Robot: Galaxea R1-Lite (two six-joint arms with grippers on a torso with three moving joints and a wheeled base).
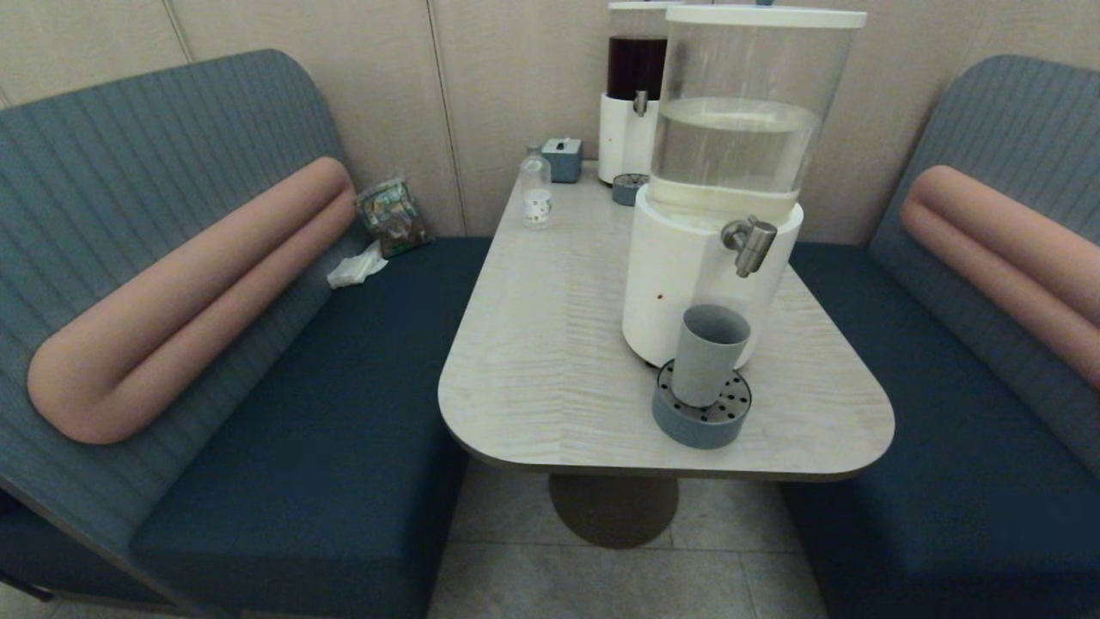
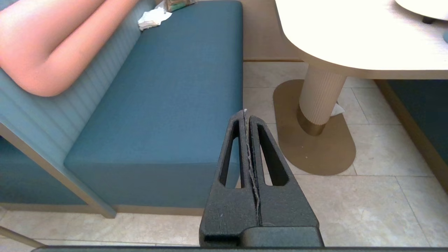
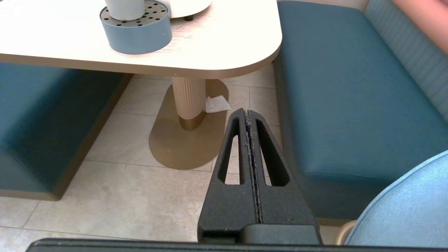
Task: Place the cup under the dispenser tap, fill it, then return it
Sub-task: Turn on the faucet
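Observation:
The grey-blue cup (image 1: 708, 353) stands upright on the round perforated tray (image 1: 701, 419), below and slightly left of the brushed-metal tap (image 1: 752, 244) of the large clear-tank dispenser (image 1: 730, 172). The cup's lower part (image 3: 125, 8) also shows in the right wrist view. Neither gripper appears in the head view. My left gripper (image 2: 246, 112) is shut and empty, pointing nearly level by the left bench. My right gripper (image 3: 247, 112) is also shut and empty, near the right bench, in front of the table.
A slimmer dark-tank dispenser (image 1: 634, 94), a small clear bottle (image 1: 536, 189) and a grey box (image 1: 563, 159) stand at the table's far end (image 1: 559, 258). Blue benches (image 1: 344, 413) flank the table. The table pedestal (image 3: 189, 101) rises from the floor between both wrists.

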